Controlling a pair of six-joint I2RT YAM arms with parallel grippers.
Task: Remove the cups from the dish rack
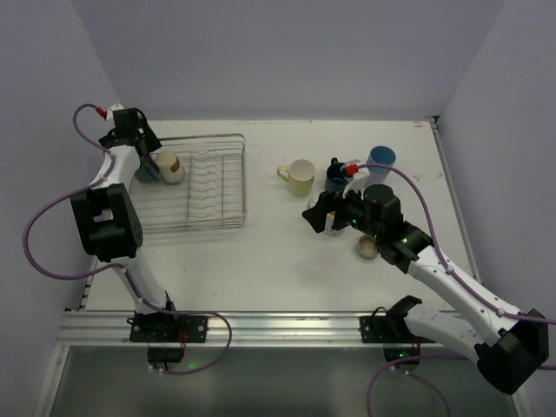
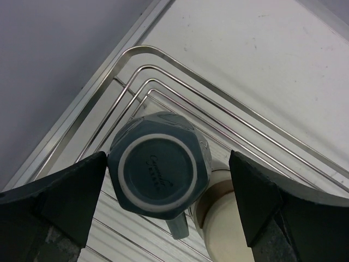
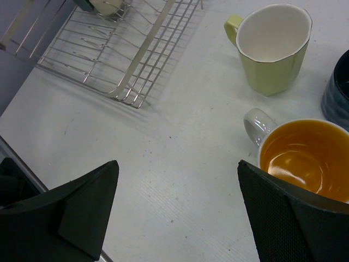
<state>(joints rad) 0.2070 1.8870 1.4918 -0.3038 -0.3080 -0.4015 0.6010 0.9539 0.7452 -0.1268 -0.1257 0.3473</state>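
Top external view puts the rectangular silver wire dish rack (image 1: 195, 182) toward 9 o'clock on the white table (image 1: 287, 269), with the left jaws hanging over its 10 o'clock corner. Two cups sit in that corner: a dark teal faceted mug (image 1: 148, 169) turned bottom-up, and a cream tumbler with a tan rim (image 1: 172, 167) just beside it at its 3 o'clock. Through the left wrist camera the teal mug fills the space between the dark fingers (image 2: 65, 202). The left jaws are spread wide and straddle it without gripping, with a clear gap on the right side.

Outside the rack, toward 2 o'clock on the table, stand a pale yellow mug (image 1: 300, 176), a navy cup (image 1: 335, 176) at its 3 o'clock, and a light blue cup (image 1: 380, 161) beyond that. A small tan cup (image 1: 368, 248) stands at 5 o'clock from them. The right jaws are released over bare table and hold nothing. A white mug with an orange inside (image 3: 305, 158) stands just beside the right-hand finger (image 3: 294, 224), partly hidden by it, with the yellow mug at its 12 o'clock
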